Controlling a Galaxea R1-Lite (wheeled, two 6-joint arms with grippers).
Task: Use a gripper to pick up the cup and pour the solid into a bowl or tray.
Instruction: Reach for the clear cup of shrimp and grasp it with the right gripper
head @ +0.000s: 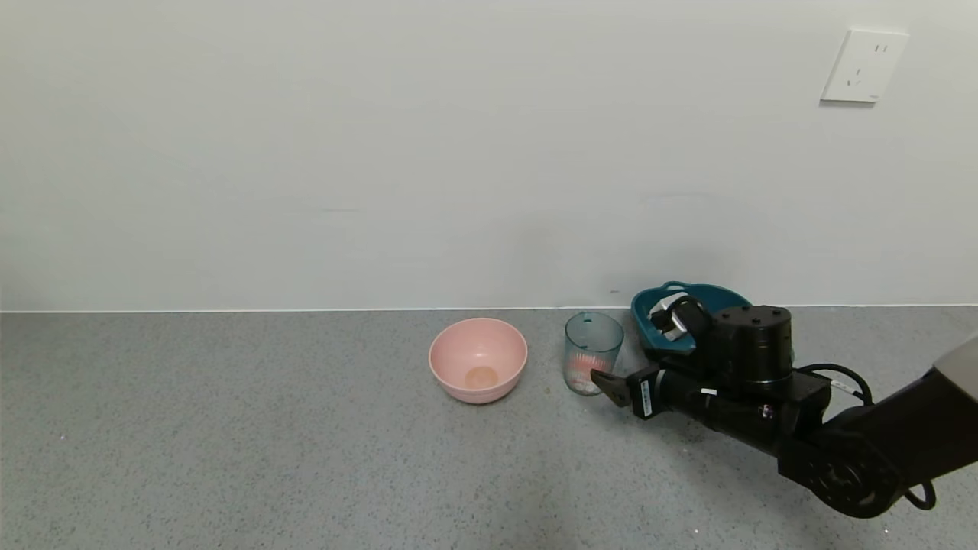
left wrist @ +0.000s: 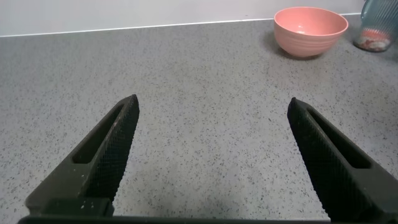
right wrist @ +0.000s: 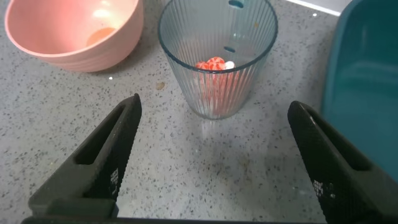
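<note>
Pincer on your right arm (right wrist: 211,162) spread wide, low over the bench (head: 229,458) and facing the cup (head: 593,353).

Your right arm reaches in from the right edge of the head view, forearm laid nearly level and wrist pointed toward the cup; one fingertip (head: 609,386) sits just beside the cup's base, and the wrist view shows clear bench between both fingers and the glass. The cup stands upright with the solid (right wrist: 214,65) heaped at its bottom. Left of it, near but apart, rests the pink bowl (head: 478,359); behind the arm lies a dark teal tray (head: 649,309). Your left pincer (left wrist: 211,155) is also apart, hanging above bare bench well away from the bowl.
</note>
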